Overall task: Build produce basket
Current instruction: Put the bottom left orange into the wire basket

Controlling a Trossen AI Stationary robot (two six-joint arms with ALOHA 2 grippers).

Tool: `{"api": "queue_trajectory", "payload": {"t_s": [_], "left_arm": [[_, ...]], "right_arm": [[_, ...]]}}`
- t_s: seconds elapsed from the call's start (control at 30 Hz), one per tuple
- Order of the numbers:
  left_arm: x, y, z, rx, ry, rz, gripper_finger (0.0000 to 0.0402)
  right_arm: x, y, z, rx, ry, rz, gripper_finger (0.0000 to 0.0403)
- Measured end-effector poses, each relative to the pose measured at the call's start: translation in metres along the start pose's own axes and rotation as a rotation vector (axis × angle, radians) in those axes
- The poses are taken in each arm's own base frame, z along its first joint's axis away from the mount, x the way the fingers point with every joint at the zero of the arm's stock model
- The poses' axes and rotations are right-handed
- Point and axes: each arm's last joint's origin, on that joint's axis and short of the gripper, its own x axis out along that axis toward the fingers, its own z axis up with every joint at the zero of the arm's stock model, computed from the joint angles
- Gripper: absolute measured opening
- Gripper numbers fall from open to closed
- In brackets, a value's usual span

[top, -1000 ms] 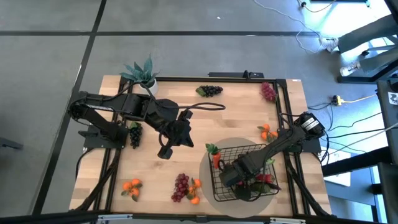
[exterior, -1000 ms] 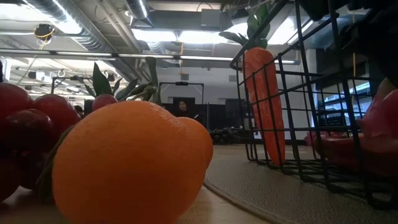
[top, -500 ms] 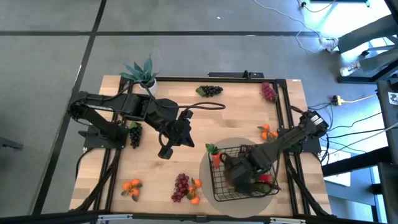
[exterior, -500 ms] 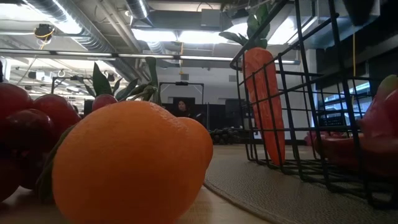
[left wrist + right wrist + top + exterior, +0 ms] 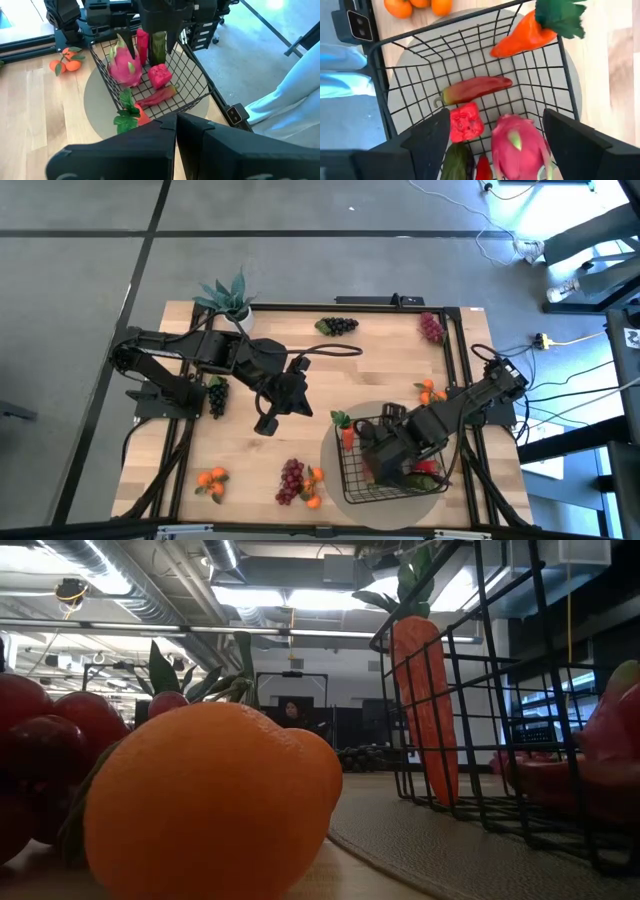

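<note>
At the desk's near edge, an orange (image 5: 210, 805) and red grapes (image 5: 290, 478) wait. On the round mat (image 5: 335, 470), the basket (image 5: 352, 480) holds a dragon fruit (image 5: 519, 142), peppers and a leaning carrot (image 5: 522, 37); the right gripper (image 5: 492, 137) hangs over it, jaws spread and empty. It should lift straight clear of the wire. Farther off, the left gripper (image 5: 176, 130) hovers mid-desk, jaws pressed together.
</note>
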Motion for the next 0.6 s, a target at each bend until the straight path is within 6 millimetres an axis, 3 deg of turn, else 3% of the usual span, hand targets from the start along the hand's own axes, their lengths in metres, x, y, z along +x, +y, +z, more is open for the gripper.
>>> {"api": "queue_trajectory", "payload": {"t_s": [0.2, 0.6], "left_arm": [[0.000, -0.009, -0.016, -0.261, 0.176, 0.007, 0.0000], [-0.010, -0.066, -0.050, -0.958, 0.478, 0.305, 0.0000]], "right_arm": [[-0.013, 0.006, -0.003, -0.003, -0.085, -0.044, 0.0299], [-0.040, 0.005, -0.005, -0.066, -0.145, -0.048, 0.0299]]}}
